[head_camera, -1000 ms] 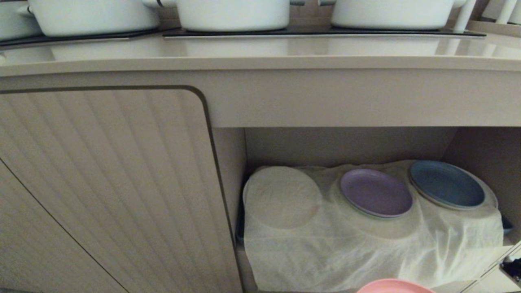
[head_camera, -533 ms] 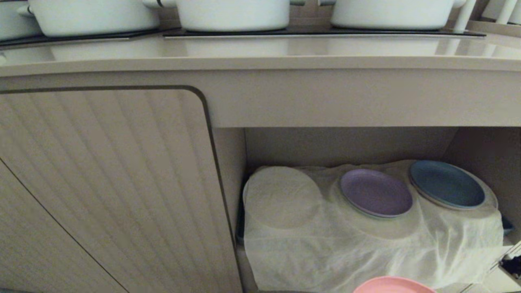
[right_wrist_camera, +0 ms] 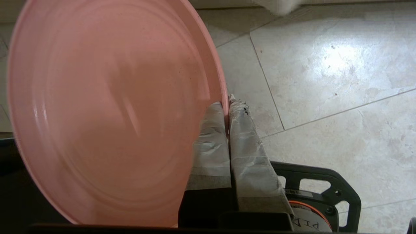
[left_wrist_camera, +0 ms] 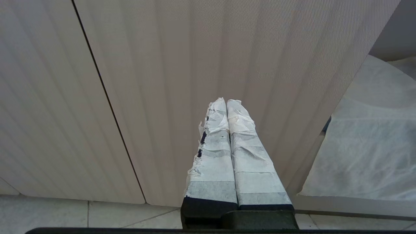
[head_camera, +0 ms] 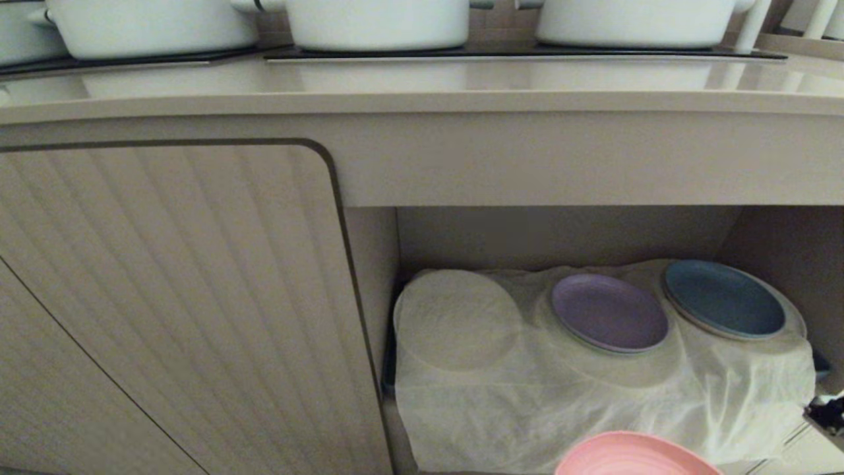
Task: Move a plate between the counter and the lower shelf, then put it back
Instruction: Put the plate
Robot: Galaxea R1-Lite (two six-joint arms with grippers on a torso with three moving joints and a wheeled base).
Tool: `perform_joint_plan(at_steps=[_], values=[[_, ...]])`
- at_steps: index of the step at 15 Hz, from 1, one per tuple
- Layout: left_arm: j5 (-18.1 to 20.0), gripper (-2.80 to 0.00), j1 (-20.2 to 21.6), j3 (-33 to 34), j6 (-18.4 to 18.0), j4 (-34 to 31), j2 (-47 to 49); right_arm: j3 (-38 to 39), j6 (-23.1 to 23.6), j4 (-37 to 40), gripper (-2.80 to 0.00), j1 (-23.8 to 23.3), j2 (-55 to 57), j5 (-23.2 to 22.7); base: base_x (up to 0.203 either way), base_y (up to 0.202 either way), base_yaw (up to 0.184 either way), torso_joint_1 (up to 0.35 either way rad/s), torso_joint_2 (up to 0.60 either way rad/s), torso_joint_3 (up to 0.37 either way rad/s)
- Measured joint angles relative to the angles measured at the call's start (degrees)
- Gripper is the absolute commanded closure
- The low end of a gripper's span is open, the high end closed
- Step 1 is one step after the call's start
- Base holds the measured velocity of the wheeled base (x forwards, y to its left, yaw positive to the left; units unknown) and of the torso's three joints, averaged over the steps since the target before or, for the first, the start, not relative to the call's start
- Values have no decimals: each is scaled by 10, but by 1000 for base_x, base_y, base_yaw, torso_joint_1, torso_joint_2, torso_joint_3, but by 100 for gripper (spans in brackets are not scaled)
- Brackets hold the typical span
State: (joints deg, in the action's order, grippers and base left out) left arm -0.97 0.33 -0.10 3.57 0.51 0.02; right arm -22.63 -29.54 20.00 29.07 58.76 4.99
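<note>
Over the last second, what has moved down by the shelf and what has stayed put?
The pink plate has risen further into the bottom of the head view, drifting slightly left, its rim pinched in the right gripper. The purple plate, blue plate and white cloth on the lower shelf haven't moved. The left gripper is parked shut before the cabinet door.

Three pots (head_camera: 376,23) stand in a row at the back of the desk (head_camera: 422,82). Below it, a cabinet door (head_camera: 171,297) sits left of the lower shelf (head_camera: 560,237). On the shelf's cloth (head_camera: 593,402), two plates (head_camera: 610,311) lie side by side at the right. The plate (head_camera: 633,455) hangs before the shelf, its rim between the right gripper (right_wrist_camera: 227,104) fingers (right_wrist_camera: 247,136), above the floor (right_wrist_camera: 325,65).
</note>
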Motion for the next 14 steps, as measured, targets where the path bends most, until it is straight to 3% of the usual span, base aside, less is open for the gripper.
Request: perform_joint_plan(at_steps=[14], values=[[0,0,0,0,0,0,0,-9,-44,1,0,12,-1,32,0,0,0,0,0,0]])
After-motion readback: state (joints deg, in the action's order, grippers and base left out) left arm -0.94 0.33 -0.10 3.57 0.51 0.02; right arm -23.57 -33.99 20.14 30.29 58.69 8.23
